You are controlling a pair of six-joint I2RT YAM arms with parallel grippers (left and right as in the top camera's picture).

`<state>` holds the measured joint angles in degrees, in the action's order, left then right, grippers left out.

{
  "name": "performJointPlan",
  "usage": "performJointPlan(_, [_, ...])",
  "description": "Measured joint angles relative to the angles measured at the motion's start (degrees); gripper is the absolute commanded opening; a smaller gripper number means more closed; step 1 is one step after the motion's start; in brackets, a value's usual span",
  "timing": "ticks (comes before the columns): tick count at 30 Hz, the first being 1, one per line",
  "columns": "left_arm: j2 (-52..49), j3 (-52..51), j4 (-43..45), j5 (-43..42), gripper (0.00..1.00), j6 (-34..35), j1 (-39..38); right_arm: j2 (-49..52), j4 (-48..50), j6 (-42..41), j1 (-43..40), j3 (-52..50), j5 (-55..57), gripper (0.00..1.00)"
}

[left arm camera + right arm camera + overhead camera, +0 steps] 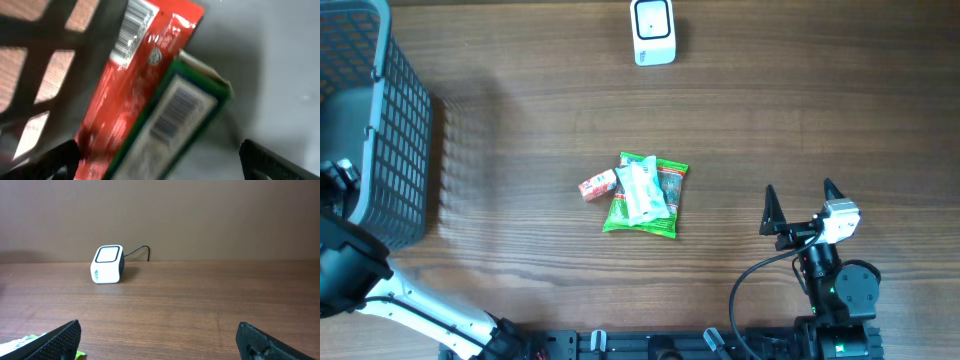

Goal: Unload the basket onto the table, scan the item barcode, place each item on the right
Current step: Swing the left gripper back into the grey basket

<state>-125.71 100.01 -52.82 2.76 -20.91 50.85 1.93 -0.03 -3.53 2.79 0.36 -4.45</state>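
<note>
Overhead, the green packet (645, 205) lies mid-way across the table (520, 270), long axis roughly toward the scanner (653, 32), ahead-left of the right fingers (769, 212), the nearer pair, spread wide and empty. The left fingers (272, 160), also wide and empty, hang inside the basket (405, 120); only their wrist view shows a red packet (135, 85) and green box (175, 120), barcodes up.

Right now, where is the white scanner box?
The scanner box sits at the table's far edge in the overhead view, beyond the green snack packet.
</note>
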Motion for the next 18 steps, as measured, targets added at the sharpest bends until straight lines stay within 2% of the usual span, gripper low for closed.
performJointPlan(5, [0.8, -3.2, 6.6, -1.1, 0.98, -1.4, 0.1, 0.0, 0.0, 0.0, 0.0, 0.0, 0.0, 1.00])
performJointPlan(7, [1.3, -4.2, 7.6, -1.6, 0.89, -1.5, 0.2, 0.0, 0.0, 0.0, 0.0, 0.0, 0.0, 1.00])
performJointPlan(11, [1.4, -4.7, 7.0, -4.7, 0.79, -1.8, 0.2, 0.0, 0.0, 0.0, 0.0, 0.0, 0.0, 1.00])
performJointPlan(15, [1.6, -4.7, 5.4, -7.5, 0.81, -1.9, 0.5, 0.0, 0.0, 0.0, 0.0, 0.0, 0.0, 1.00])
performJointPlan(18, [1.8, -4.7, 5.3, -8.7, 0.75, 1.5, 0.5, 0.0, 0.0, 0.0, 0.0, 0.0, 0.0, 1.00])
